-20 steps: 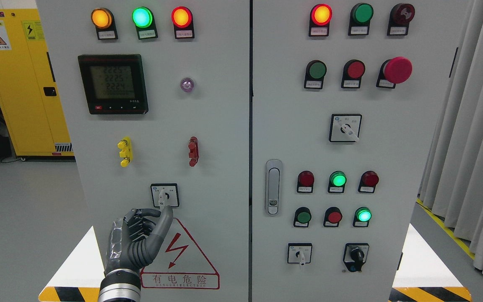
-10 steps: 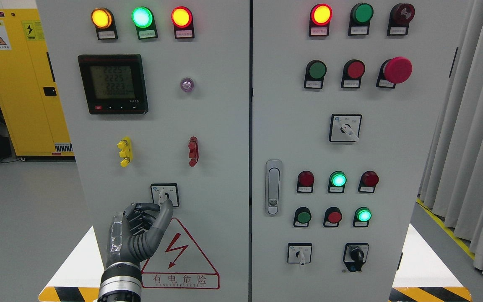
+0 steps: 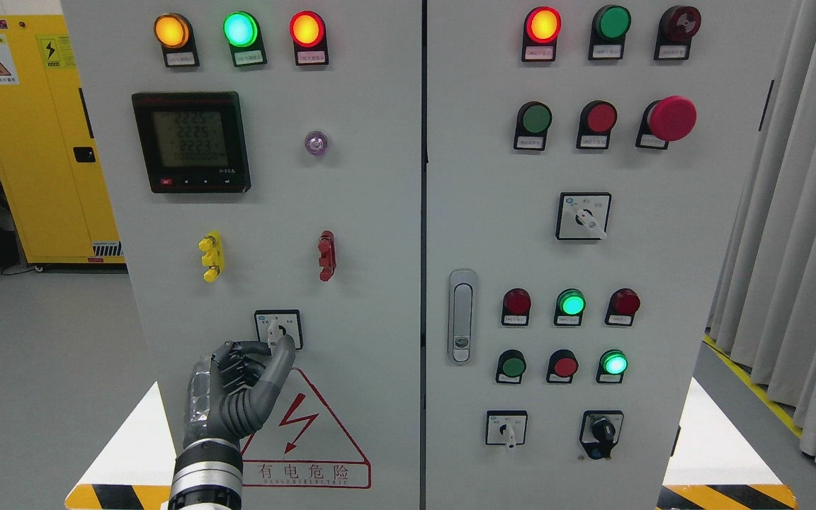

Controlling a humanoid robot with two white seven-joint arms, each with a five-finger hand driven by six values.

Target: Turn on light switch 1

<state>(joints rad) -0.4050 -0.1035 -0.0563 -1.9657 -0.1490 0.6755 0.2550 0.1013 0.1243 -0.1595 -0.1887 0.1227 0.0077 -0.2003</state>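
Note:
A small rotary light switch [image 3: 278, 327] sits low on the left cabinet door [image 3: 372, 212], its white knob pointing down. My left hand [image 3: 270, 348] comes up from the bottom edge just beneath it. Its fingers [image 3: 241, 361] are curled in toward the palm. The thumb is stretched upward, and its tip overlaps the lower right corner of the switch plate beside the knob's end. I cannot see that the knob is clasped. The right arm is out of view.
A red hazard triangle sticker [image 3: 305, 432] lies right of my wrist. Yellow [image 3: 211, 256] and red [image 3: 326, 255] terminals sit above the switch, a meter [image 3: 190, 142] higher up. The right door [image 3: 663, 248] carries buttons, lamps and more rotary switches. A yellow cabinet [image 3: 32, 142] stands far left, curtains [image 3: 805, 248] right.
My left hand has crept upward and slightly right. The thumb tip went from just under the switch plate to overlapping its lower right corner.

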